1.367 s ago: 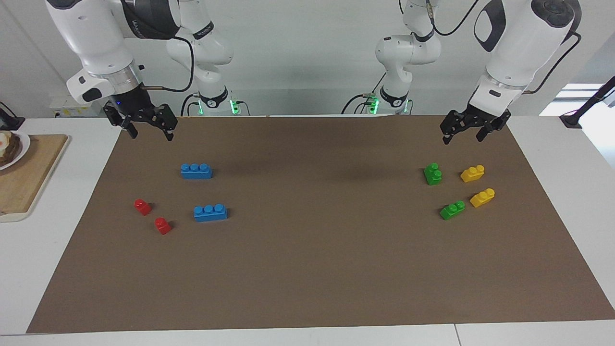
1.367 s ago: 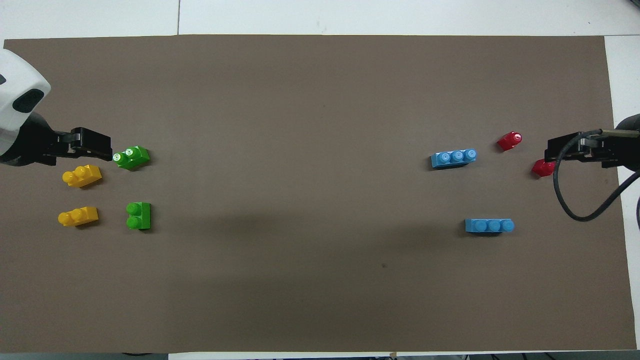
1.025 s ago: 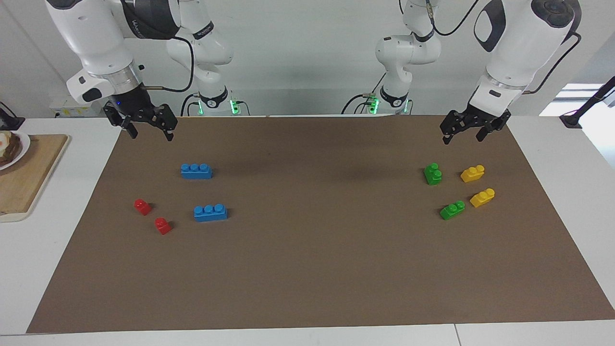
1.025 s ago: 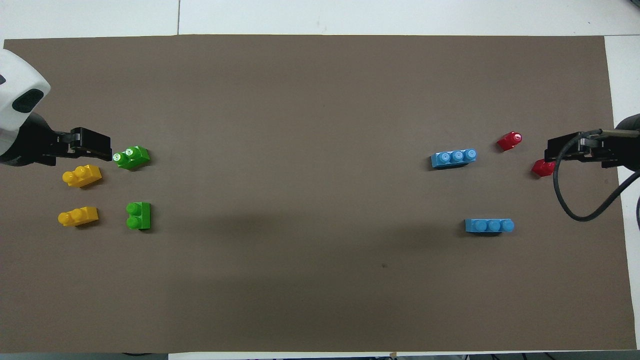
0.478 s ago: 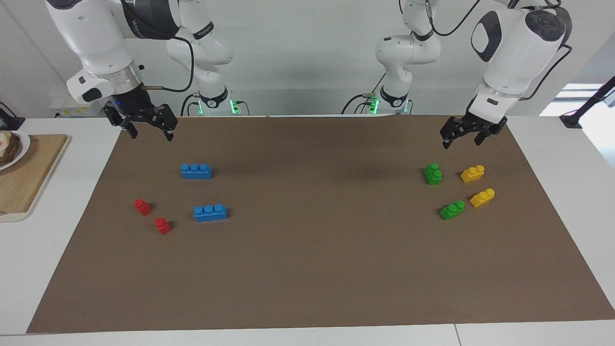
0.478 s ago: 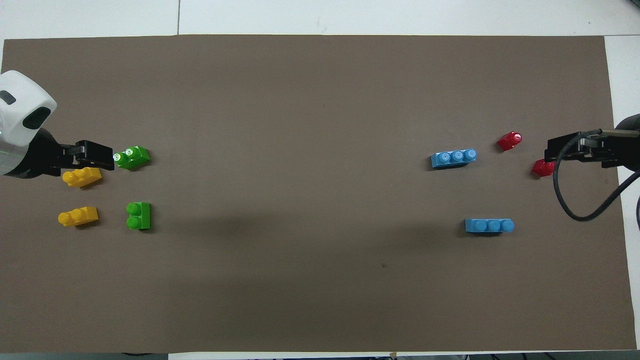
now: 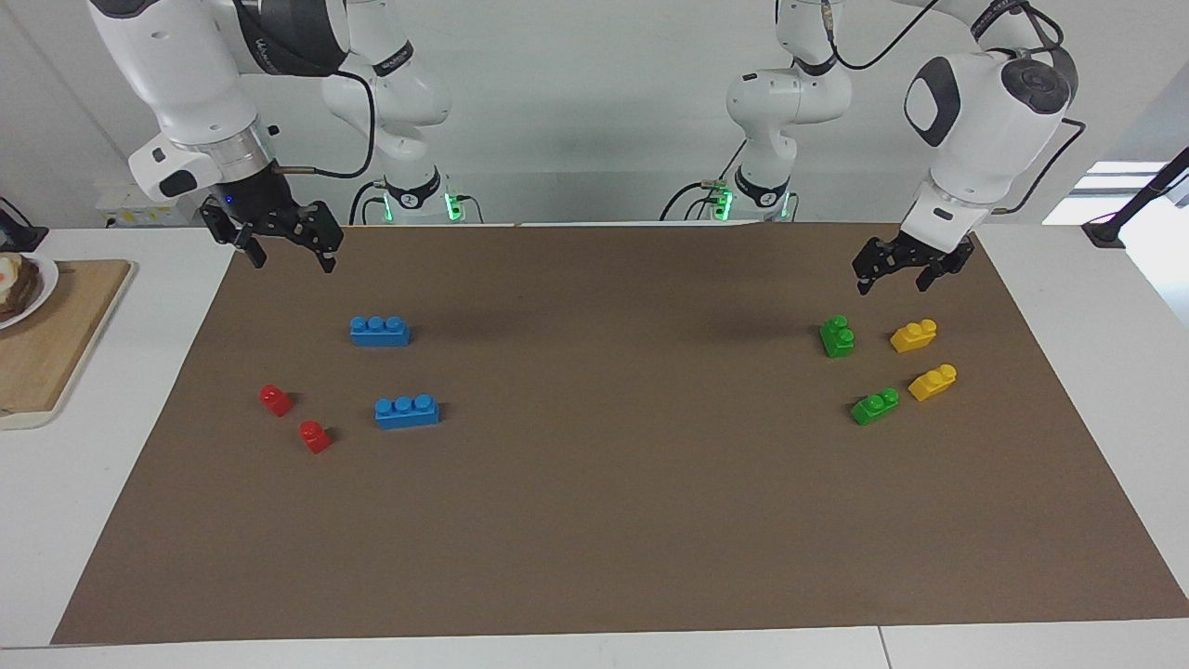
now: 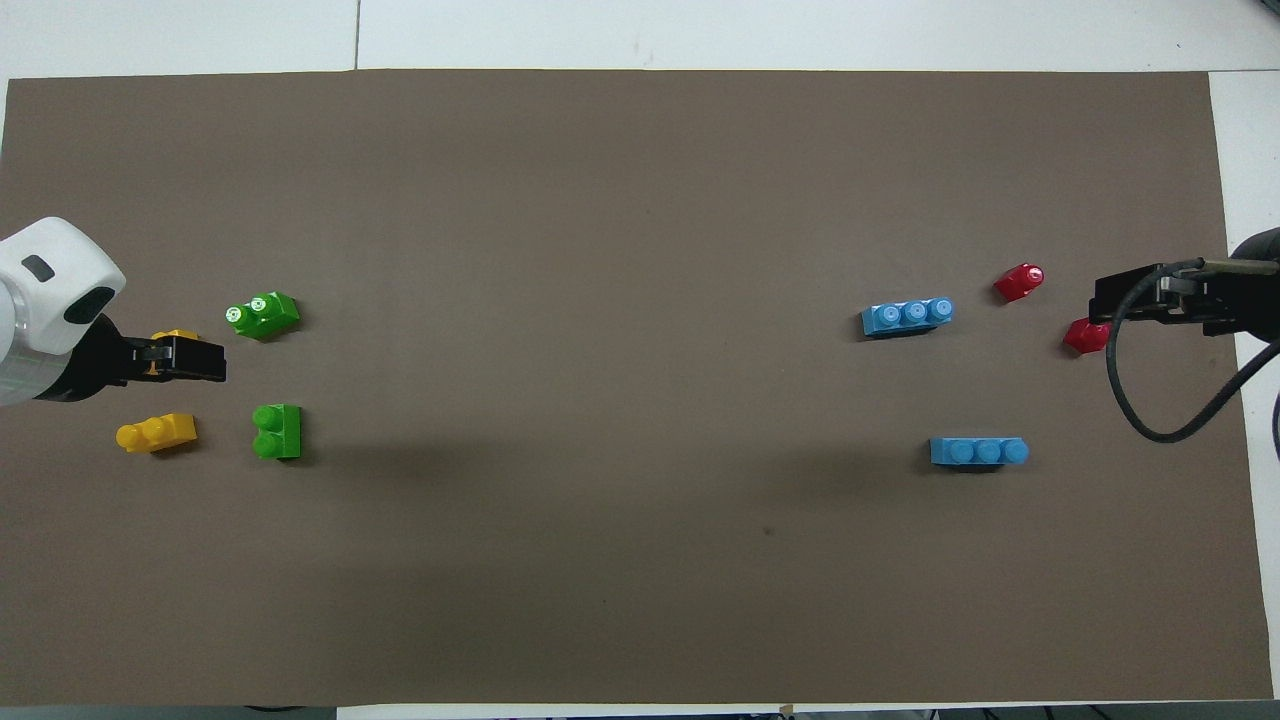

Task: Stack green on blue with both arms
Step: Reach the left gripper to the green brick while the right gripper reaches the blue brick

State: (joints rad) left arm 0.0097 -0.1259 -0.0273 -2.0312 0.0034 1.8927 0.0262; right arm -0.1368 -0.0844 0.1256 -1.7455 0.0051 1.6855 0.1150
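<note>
A: Two grippers, both open, empty. Left gripper (image 7: 899, 270) has dropped lower, probably toward the green (image 7: 837, 336) near the mat's (image 7: 594, 557) robot edge.
B: Right gripper (image 7: 290, 249) waits; blue (image 7: 380, 330) untouched. Pickup just starting.

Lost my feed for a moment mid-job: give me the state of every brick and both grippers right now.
Left gripper: jaws open, empty, raised above the mat near the green bricks.
Right gripper: jaws open, empty, waiting.
Green bricks: loose on the mat, studs up, unstacked.
Blue bricks: on the mat, nothing on top.
Yellow bricks: on the mat, untouched.
Red bricks: on the mat, untouched.
</note>
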